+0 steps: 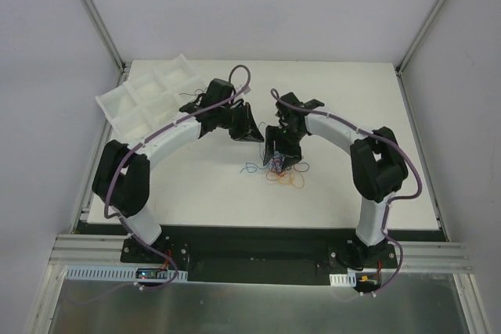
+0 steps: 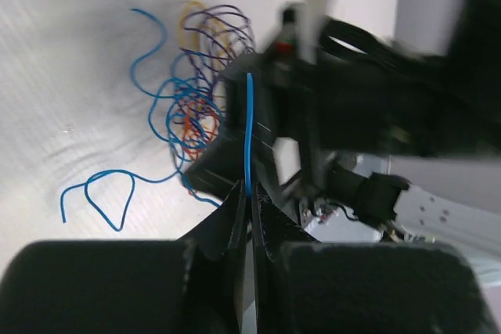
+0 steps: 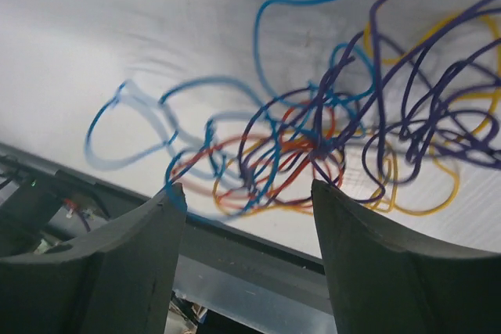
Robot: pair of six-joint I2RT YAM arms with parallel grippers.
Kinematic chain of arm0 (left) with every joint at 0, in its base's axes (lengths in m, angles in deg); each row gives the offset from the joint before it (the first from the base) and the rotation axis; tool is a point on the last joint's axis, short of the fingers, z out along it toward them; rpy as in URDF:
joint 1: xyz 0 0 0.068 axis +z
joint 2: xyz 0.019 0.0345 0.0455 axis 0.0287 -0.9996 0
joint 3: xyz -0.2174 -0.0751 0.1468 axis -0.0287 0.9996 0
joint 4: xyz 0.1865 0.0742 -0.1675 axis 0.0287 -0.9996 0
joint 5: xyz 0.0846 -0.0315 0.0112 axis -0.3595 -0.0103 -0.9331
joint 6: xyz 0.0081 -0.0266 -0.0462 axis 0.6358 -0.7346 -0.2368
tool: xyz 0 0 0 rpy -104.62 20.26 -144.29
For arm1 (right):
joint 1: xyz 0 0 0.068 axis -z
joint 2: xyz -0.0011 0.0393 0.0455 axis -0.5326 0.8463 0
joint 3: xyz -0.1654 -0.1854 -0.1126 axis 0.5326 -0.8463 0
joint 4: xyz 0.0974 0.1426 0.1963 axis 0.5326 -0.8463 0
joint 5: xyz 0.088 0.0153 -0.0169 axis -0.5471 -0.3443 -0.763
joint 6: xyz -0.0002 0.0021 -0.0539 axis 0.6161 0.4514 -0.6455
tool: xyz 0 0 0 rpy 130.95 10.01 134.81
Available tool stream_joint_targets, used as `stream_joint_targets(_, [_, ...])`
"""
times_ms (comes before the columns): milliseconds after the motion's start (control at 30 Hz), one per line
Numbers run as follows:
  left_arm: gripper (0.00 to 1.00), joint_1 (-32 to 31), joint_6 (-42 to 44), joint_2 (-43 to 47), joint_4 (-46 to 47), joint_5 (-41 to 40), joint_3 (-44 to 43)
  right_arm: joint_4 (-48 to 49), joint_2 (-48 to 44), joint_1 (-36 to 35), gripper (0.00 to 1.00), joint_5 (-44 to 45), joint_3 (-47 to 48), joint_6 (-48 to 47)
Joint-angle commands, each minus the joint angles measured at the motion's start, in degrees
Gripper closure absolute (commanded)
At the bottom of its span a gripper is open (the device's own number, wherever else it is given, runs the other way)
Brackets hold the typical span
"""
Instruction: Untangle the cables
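Note:
The cables (image 1: pixel 278 171) lie in a tangle of blue, purple, orange, red and yellow loops at mid-table. My left gripper (image 1: pixel 249 131) is shut on one blue cable (image 2: pixel 249 127), which runs taut from its fingertips (image 2: pixel 250 193) toward the tangle (image 2: pixel 196 107). Part of it is hidden behind the right arm. My right gripper (image 1: pixel 275 158) is open just above the tangle (image 3: pixel 313 146). Its two fingers (image 3: pixel 160 228) straddle the knot of red, blue and purple loops, and nothing is held between them (image 3: pixel 246 193).
A white compartment tray (image 1: pixel 149 95) sits at the back left of the table. The right arm's black gripper body (image 2: pixel 352 115) is close in front of the left gripper. The table's front edge and metal rail (image 3: pixel 250 271) lie some way from the tangle, toward the arm bases.

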Motion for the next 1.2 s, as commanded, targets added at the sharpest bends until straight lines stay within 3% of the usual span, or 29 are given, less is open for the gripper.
stream_joint_targets(0, [1.0,0.2,5.5,9.7,2.6,7.4,-0.4,-1.4,5.1,0.1,0.33,6.7,4.0,3.6])
stream_joint_targets(267, [1.0,0.2,16.7,25.8,3.0,4.2,-6.8,-6.2,5.5,4.0,0.38,15.9,1.0,3.3])
stream_joint_targets(467, [1.0,0.2,25.9,33.5,2.9,-3.7,-20.8,-6.2,1.1,8.5,0.37,17.7,-3.4,0.8])
stream_joint_targets(633, [1.0,0.2,32.7,35.3,3.3,-11.3,-34.2,-5.2,-1.9,12.6,0.37,18.9,-7.4,0.0])
stream_joint_targets(833, [1.0,0.2,35.0,34.3,3.5,-16.0,-45.0,-5.6,-3.3,14.9,0.37,19.5,-8.1,-2.0])
stream_joint_targets(1167, [1.0,0.2,31.9,34.3,5.7,-22.1,-44.2,-5.2,-3.0,17.4,0.39,17.6,-7.8,-2.8])
